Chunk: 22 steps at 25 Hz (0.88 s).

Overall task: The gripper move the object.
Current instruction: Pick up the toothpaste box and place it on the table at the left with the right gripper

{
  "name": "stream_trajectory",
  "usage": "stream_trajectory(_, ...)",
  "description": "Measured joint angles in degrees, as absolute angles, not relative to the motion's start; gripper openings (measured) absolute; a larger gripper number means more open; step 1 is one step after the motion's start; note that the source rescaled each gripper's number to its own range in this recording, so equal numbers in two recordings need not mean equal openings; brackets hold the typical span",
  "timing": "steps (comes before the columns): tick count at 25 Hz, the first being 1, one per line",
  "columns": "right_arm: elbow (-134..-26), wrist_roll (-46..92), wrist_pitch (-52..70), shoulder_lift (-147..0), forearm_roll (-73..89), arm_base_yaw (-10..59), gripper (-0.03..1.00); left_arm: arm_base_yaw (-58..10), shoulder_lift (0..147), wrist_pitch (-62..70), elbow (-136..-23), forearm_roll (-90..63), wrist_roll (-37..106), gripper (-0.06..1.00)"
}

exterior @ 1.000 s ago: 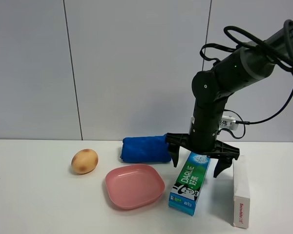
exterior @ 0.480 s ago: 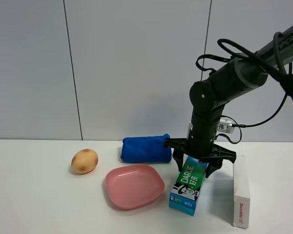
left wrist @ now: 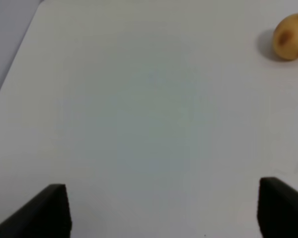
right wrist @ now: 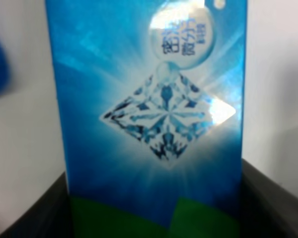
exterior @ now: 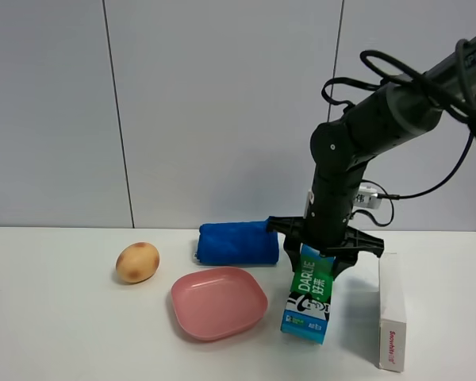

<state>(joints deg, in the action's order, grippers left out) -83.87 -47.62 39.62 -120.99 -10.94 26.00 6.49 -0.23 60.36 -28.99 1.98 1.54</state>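
Your right end effector (exterior: pixel 318 266) is pinching the carton (exterior: pixel 310 292) at its blue end, with a finger pressed against each long side. The carton is tilted, black-and-white end lowest, between the pink plate (exterior: pixel 219 302) and the white box (exterior: pixel 392 311). Whether it touches the worktop (exterior: pixel 63 333) cannot be told. Your left end effector (left wrist: pixel 161 213) is spread wide over the worktop, well apart from the potato (left wrist: pixel 290 36).

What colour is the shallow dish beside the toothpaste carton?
The dish is pink, clearest in the exterior high view.
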Motion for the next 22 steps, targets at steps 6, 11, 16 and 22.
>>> stream_trajectory(6, -83.9, -38.7, 41.2, -112.0, -10.9, 26.1, 0.00, 6.5, -0.2, 60.4, -29.0, 2.0, 1.5, 1.00)
stream_trajectory(11, -85.2, -26.6, 43.2, -104.4, -8.7, 28.3, 0.00, 6.5, -0.2, 60.4, -29.0, 2.0, 1.5, 1.00)
stream_trajectory(16, -97.2, -1.6, 50.7, -103.0, -2.2, 33.7, 0.00, 6.5, -0.2, 60.4, -29.0, 2.0, 1.5, 1.00)
stream_trajectory(22, -116.7, 18.9, 61.2, -109.2, 0.5, 41.0, 0.00, 6.5, -0.2, 60.4, -29.0, 2.0, 1.5, 1.00)
